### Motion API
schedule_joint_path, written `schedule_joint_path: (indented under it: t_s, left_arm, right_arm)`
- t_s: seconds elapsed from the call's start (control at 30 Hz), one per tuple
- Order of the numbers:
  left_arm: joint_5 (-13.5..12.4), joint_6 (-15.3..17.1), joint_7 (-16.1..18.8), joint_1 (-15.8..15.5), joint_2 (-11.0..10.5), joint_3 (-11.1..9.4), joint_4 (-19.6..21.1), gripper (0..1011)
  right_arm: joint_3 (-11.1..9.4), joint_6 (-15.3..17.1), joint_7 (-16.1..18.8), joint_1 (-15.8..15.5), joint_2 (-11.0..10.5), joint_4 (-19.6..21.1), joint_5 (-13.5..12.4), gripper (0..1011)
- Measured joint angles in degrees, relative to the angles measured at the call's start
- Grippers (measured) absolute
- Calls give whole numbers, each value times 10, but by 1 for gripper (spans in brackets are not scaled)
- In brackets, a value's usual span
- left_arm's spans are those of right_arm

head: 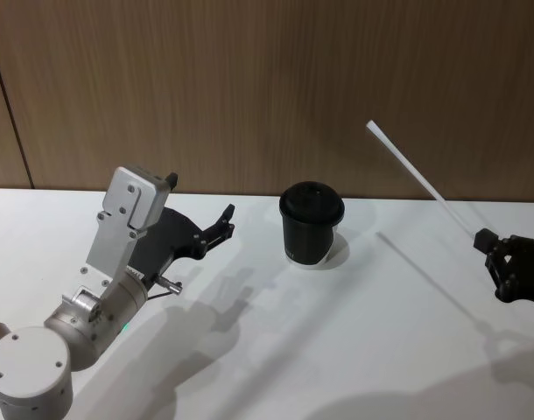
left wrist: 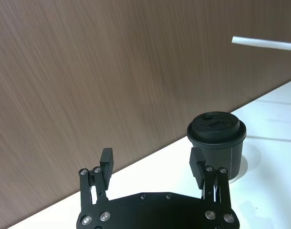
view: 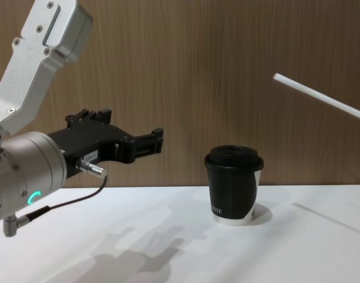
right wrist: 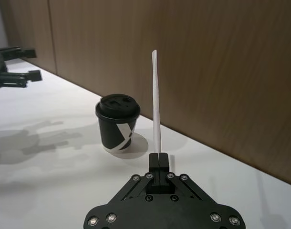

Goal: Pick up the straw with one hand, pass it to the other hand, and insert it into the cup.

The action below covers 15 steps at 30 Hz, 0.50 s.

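The white straw (head: 420, 179) slants up and to the left over the table's right side, its lower end pinched in my right gripper (head: 486, 241), which is shut on it. From the right wrist the straw (right wrist: 156, 105) rises straight out of the closed right gripper (right wrist: 158, 158). The black lidded cup (head: 311, 225) stands upright at the table's middle back, also seen from the chest as the cup (view: 234, 186). My left gripper (head: 227, 220) hovers open to the left of the cup, pointing toward it, with nothing between its fingers (left wrist: 106, 162). The straw's free tip (view: 280, 78) hangs above and right of the cup.
A white table (head: 354, 350) runs back to a brown wood-panel wall (head: 249, 79). The left arm's silver wrist (view: 26, 171) with a green ring and grey cable sits at the front left. Open table lies between the cup and the right gripper.
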<state>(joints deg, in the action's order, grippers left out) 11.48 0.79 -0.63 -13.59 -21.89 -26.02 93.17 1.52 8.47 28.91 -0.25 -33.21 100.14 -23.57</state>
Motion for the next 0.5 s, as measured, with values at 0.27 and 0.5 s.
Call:
schedule_joint_path:
  t_s: [0.27, 0.5]
  left_arm:
    - [0, 0, 0, 0, 0, 0, 0, 1003]
    - [0, 0, 0, 0, 0, 0, 0, 1003]
  right_arm:
    - [4, -25, 58, 5, -27, 9, -21, 2]
    - [16, -45, 104, 13, -44, 14, -32, 2]
